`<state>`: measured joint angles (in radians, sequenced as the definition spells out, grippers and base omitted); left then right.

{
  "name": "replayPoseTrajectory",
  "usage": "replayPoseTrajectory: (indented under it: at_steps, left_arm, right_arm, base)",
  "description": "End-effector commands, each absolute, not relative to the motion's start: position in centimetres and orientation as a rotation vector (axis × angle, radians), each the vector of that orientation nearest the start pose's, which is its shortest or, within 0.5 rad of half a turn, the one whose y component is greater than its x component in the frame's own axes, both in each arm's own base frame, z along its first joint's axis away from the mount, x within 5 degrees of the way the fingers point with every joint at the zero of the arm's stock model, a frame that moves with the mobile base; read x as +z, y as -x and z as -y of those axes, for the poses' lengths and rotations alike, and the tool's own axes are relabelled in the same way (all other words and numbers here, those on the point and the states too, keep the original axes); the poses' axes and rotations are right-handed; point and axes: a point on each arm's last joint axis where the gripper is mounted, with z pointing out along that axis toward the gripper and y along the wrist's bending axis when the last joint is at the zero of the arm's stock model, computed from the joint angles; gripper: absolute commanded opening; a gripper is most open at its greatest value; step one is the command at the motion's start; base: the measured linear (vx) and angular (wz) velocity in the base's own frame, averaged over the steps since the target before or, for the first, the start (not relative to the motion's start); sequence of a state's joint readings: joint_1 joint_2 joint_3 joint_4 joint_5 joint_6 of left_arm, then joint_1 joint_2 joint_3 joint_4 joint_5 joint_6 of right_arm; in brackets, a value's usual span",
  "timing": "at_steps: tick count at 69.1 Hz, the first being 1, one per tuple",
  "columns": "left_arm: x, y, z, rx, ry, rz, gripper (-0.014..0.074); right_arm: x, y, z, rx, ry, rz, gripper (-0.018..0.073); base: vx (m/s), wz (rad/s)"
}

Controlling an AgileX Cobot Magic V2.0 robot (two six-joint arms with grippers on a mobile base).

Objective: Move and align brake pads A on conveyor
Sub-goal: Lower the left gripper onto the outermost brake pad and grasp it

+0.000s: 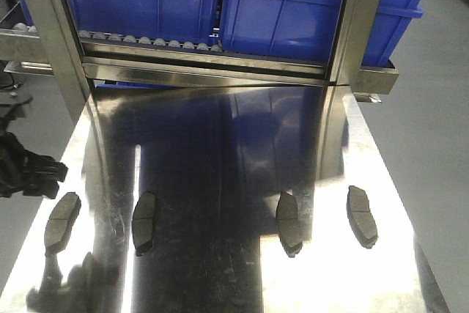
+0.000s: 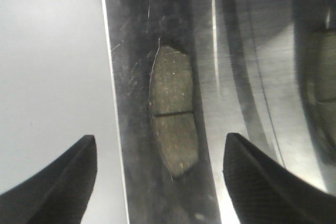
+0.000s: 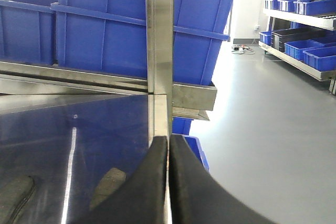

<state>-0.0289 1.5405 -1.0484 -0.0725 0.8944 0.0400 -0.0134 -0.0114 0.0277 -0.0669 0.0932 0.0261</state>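
Four brake pads (image 1: 144,219) are laid in a row on the shiny steel desk (image 1: 220,137). The leftmost pad (image 2: 173,111) is seen just ahead of the left claw (image 2: 160,139), which is spread open, the pad's long axis pointing straight away from it; the right claw (image 3: 169,141) is pressed shut, empty.

The worktop (image 1: 220,144) is a mirror-bright steel sheet, finely scratched, with dark and blue reflections across its middle. Four brake pads A (image 1: 144,219) lie flat on it in a loose row across its near part, grey grooved faces up, each set lengthwise toward the far end and well apart from its neighbours. The leftmost pad (image 1: 62,221) lies near the left edge and the rightmost pad (image 1: 362,215) near the right edge.
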Motion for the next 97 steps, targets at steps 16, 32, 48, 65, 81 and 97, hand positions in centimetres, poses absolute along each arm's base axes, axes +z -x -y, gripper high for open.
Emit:
replayPoseTrajectory:
  at_steps: [16, 32, 48, 65, 81, 97]
  left_arm:
    - [21.6, -33.2, 2.3, -0.145, -0.018, -2.908, 0.0496]
    - [20.4, -33.5, 3.6, -0.138, -0.077, -2.933, 0.0496]
    - [18.9, -33.7, 3.6, -0.148, 0.068, -2.990, 0.0496]
    - [18.9, -33.7, 3.6, -0.157, 0.083, -2.987, 0.0475]
    - [18.9, -33.5, 3.6, -0.157, 0.083, -3.005, 0.0380]
    - [17.4, -32.6, 3.5, -0.150, 0.091, -3.032, 0.0295]
  right_arm:
    - [20.2, -5.6, 0.1, -0.056, 0.026, -1.507, -0.0010]
    - [20.2, -5.6, 0.1, -0.056, 0.026, -1.507, -0.0010]
    - [20.2, -5.6, 0.1, -0.056, 0.026, -1.507, -0.0010]
    - [20.2, -5.6, 0.1, -0.056, 0.026, -1.507, -0.0010]
    - [20.2, -5.6, 0.1, -0.056, 0.026, -1.507, -0.0010]
    - [20.2, -5.6, 0.1, -0.056, 0.026, -1.507, -0.0010]
  base:
    - [0.00, 0.00]
    - [0.00, 0.00]
    - [0.00, 0.00]
    - [0.00, 0.00]
    - [0.00, 0.00]
    - [0.00, 0.00]
